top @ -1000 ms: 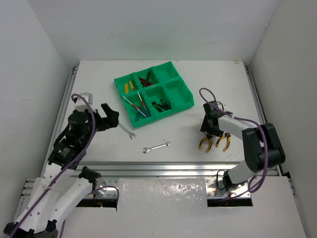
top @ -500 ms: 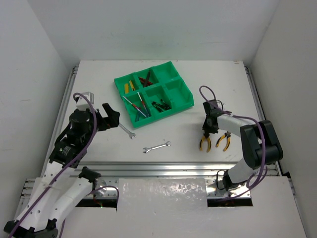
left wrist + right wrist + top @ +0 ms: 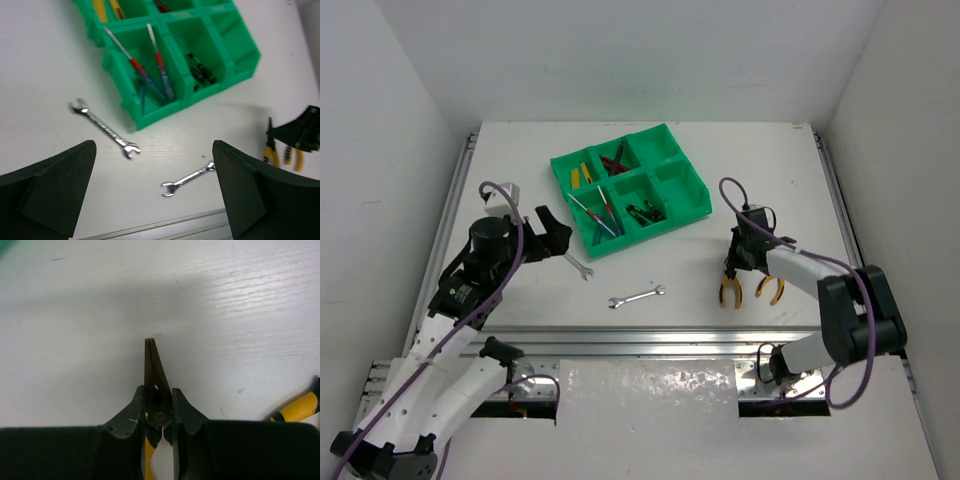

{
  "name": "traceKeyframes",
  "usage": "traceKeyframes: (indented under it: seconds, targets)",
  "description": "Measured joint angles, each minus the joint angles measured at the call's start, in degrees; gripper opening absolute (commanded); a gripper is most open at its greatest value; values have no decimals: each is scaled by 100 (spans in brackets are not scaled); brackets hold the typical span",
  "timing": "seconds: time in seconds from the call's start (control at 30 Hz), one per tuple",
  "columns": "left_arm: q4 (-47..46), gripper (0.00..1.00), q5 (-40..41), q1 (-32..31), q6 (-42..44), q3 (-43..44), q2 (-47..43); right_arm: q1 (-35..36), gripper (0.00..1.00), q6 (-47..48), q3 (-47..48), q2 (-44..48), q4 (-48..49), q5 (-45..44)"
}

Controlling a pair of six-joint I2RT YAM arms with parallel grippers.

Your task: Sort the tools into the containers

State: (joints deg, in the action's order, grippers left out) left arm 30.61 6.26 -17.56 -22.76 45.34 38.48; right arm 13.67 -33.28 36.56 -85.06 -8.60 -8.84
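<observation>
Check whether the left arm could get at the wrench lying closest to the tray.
Probably yes. The left gripper hangs open high up and some way off from that wrench, which lies flat on bare table, apart from the tray; nothing covers it.

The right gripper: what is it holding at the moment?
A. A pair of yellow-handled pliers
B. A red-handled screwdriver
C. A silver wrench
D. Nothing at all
A. In the right wrist view, the right gripper has its fingers pinched on either side of the yellow-handled pliers near the pivot, with the pointed nose sticking out in front.
</observation>
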Motion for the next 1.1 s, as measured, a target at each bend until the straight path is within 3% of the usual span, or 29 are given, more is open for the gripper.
traceKeyframes:
  seconds: [0.1, 0.27, 0.43, 0.53, 0.63, 0.8, 1.0, 1.03, 1.1]
  targets:
    - [-479, 100, -678, 0, -240, -286, 4, 105, 0, 146, -203, 605, 92, 177]
    - [-2164, 100, -1639, -393, -925, -1550, 13, 328, 0, 293, -293, 1504, 367, 341]
    - [-3825, 99, -1672, -1812, -1062, -2044, 927, 605, 0, 334, -293, 2035, 404, 382]
    - [-4697, 99, -1327, -2914, -769, -1926, 1773, 796, 0, 269, -278, 2264, 306, 396]
    - [-5167, 91, -1049, -3633, -444, -1419, 2758, 1034, 0, 85, -160, 2474, 35, 400]
    - [-5740, 83, -824, -3757, -205, -426, 4168, 1204, 0, -153, -9, 2855, -105, 531]
    - [-5934, 71, -802, -3753, -94, 238, 5027, 1209, 0, -260, 74, 3036, -144, 717]
    - [-5930, 62, -804, -3753, -83, 330, 5130, 1211, 0, -269, 74, 3056, -166, 737]
    - [-5945, 54, -822, -3753, -57, 470, 5287, 1211, 0, -278, 76, 3106, -219, 807]
